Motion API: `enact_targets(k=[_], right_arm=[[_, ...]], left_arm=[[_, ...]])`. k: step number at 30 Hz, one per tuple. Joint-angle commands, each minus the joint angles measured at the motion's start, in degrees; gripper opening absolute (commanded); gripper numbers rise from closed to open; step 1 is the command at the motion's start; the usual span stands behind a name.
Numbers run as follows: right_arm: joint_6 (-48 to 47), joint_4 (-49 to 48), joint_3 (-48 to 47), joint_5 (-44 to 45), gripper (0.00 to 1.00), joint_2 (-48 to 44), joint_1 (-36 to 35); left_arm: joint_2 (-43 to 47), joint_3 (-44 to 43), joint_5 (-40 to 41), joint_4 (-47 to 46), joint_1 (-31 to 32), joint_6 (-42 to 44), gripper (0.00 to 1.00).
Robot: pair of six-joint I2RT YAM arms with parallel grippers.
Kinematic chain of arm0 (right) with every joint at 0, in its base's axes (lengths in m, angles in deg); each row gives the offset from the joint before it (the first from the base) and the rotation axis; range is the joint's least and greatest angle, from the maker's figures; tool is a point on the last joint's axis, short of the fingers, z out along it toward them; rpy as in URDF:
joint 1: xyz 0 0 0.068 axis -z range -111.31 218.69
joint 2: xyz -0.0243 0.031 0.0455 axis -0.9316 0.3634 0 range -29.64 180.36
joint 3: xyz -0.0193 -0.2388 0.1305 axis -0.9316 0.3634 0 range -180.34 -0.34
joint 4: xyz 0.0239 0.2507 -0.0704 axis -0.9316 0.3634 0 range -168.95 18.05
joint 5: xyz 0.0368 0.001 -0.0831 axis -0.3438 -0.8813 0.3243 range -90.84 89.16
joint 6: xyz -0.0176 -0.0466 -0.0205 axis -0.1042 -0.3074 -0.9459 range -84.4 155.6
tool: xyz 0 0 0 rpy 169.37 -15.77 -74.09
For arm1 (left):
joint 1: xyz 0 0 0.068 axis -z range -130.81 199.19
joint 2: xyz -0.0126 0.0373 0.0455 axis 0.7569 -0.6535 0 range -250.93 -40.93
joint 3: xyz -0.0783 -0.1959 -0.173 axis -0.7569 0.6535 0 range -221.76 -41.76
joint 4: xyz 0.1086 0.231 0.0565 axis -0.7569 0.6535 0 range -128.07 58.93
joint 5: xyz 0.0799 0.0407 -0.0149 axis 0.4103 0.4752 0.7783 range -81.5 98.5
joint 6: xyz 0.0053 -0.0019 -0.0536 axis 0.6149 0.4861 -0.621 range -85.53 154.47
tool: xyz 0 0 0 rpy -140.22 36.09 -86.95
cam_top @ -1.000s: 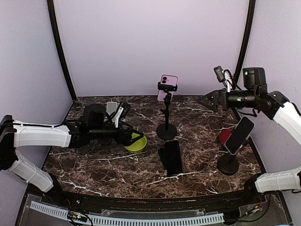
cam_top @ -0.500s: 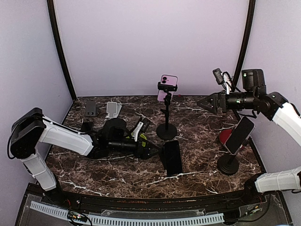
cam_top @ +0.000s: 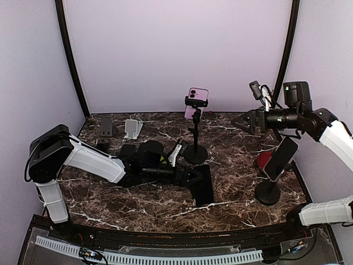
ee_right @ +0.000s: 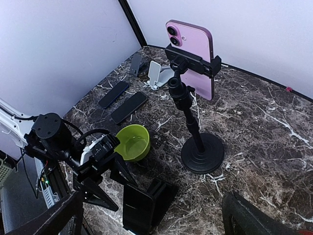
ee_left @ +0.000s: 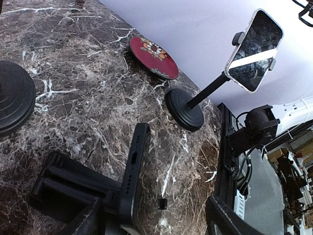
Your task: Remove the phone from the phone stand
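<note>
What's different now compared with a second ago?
The left arm swept right, from the green bowl to the black phone mid-table. The left fingers now sit either side of its edge, not yet gripping. The right fingers hang wide open, barely moved. The pink phone, its tall stand and the red plate stayed put.
</note>
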Motion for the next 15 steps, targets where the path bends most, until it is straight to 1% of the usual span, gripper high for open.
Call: enact_targets(k=[1, 8, 15], right_arm=[[-0.93, -1.17, 0.46, 0.31, 0.99, -0.98, -0.4], [-0.94, -1.26, 0.37, 0.51, 0.99, -0.84, -0.4], [-0.94, -1.27, 0.28, 0.58, 0.99, -0.32, -0.42]], left_arm=[[-1.23, -1.55, 0.02, -1.2, 0.02, -1.3, 0.71], [-2.8, -2.23, -0.36, -1.81, 0.02, -1.79, 0.69], [-4.14, -2.52, -0.72, -3.72, 0.02, -2.93, 0.62]])
